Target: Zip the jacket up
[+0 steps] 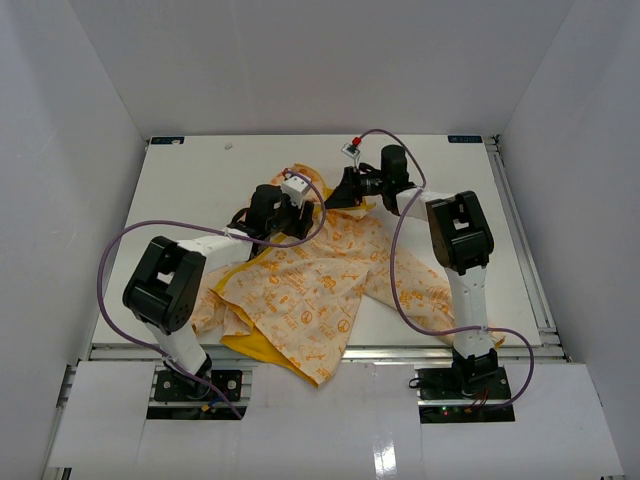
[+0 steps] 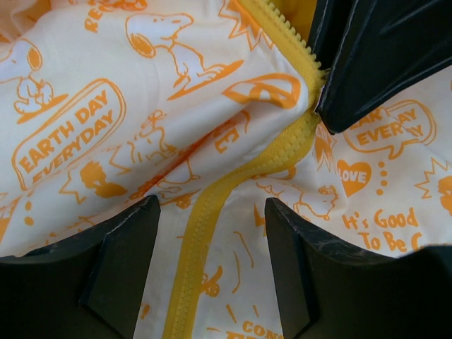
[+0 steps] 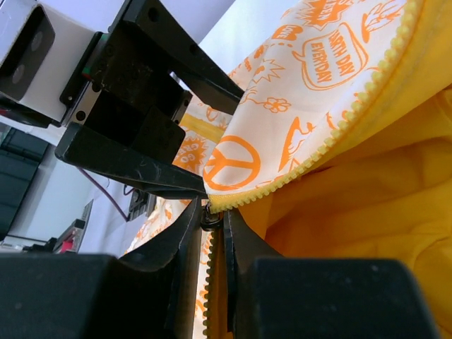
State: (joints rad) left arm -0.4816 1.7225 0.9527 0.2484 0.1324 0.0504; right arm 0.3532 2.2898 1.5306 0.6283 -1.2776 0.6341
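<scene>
Jacket (image 1: 300, 290) on table (image 1: 200, 180); L gripper (image 2: 210, 212) apart astride zipper (image 2: 187, 275), R gripper (image 3: 212, 210) pinching slider (image 3: 210, 219).

— What's the jacket (image 1: 310, 290) like?
— Small and soft, cream-white with orange cartoon prints and slogans, and a bright yellow lining (image 3: 367, 212).
— Where is it?
— Crumpled on the table (image 1: 190, 190), from the middle toward the near edge, with one corner over it.
— Zipped?
— Partly. The yellow zipper (image 2: 201, 240) is closed along one stretch. Beyond it the teeth part and the lining shows.
</scene>
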